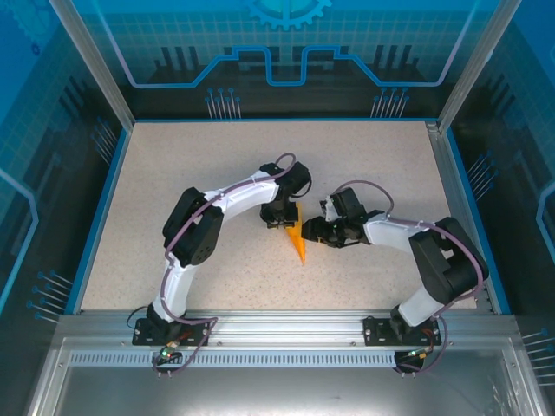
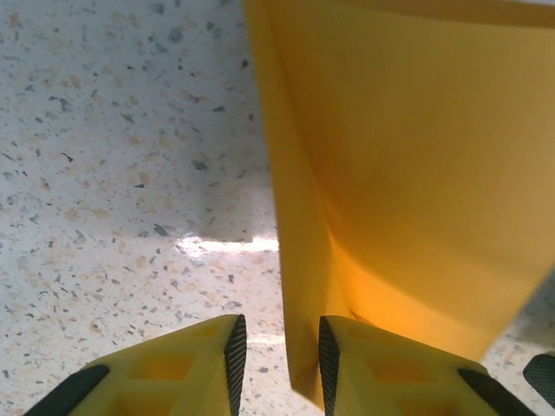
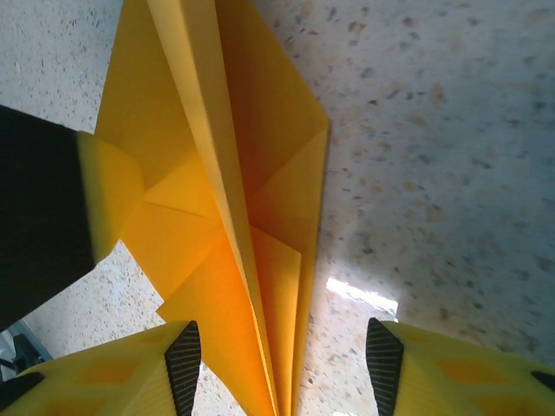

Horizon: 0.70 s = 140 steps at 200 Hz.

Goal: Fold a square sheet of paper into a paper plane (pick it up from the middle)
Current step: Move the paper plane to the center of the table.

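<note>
Top external view: a speckled beige table with a blue rim. Two white arms rise from bases at 6 o'clock and bend inward to meet near the centre. An orange-yellow paper plane lies there, a narrow dart with its sharp nose toward 6 o'clock. The left gripper is at the plane's wide tail, at its 10 o'clock. The right gripper sits just beside the plane at its 3 o'clock. How wide either tool stands cannot be told from this height.

Left wrist view: two yellow fingers with black pads enter from 6 o'clock, set narrowly apart. The plane's upright folded edge runs down from 12 o'clock and stands between them, against the pad at 5 o'clock. A thin strip of table shows between the paper and the pad at 7 o'clock, so the jaws are narrow around the fold, not pressed on both sides. A broad wing spreads toward 3 o'clock.

Right wrist view: this gripper's fingers stand wide, at 7 and 5 o'clock. The plane's centre ridge runs from 12 o'clock down between them, close beside the 7 o'clock pad and well apart from the other, with bare table between. Layered triangular flaps flank the ridge. At 9 o'clock, a yellow fingertip of the left gripper touches the wing.
</note>
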Each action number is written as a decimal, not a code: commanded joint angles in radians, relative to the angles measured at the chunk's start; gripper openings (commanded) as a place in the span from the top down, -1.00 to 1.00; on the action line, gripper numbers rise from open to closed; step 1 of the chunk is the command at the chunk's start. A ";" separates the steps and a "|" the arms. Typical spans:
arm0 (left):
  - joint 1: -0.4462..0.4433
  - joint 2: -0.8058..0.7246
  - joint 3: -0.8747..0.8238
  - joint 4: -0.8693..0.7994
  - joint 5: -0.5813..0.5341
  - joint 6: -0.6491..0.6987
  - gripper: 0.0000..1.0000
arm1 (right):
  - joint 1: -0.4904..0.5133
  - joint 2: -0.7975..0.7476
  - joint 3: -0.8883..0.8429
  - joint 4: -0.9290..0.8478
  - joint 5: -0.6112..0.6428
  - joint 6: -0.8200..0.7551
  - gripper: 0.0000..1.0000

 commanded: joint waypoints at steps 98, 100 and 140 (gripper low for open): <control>0.020 -0.081 -0.086 0.056 -0.014 -0.004 0.48 | 0.039 0.138 0.112 0.015 -0.058 -0.049 -0.01; 0.021 -0.082 -0.087 0.056 -0.013 -0.004 0.49 | 0.040 0.138 0.113 0.016 -0.058 -0.050 -0.01; 0.020 -0.083 -0.096 0.061 -0.014 -0.004 0.51 | 0.050 0.134 0.104 0.033 -0.083 -0.056 0.00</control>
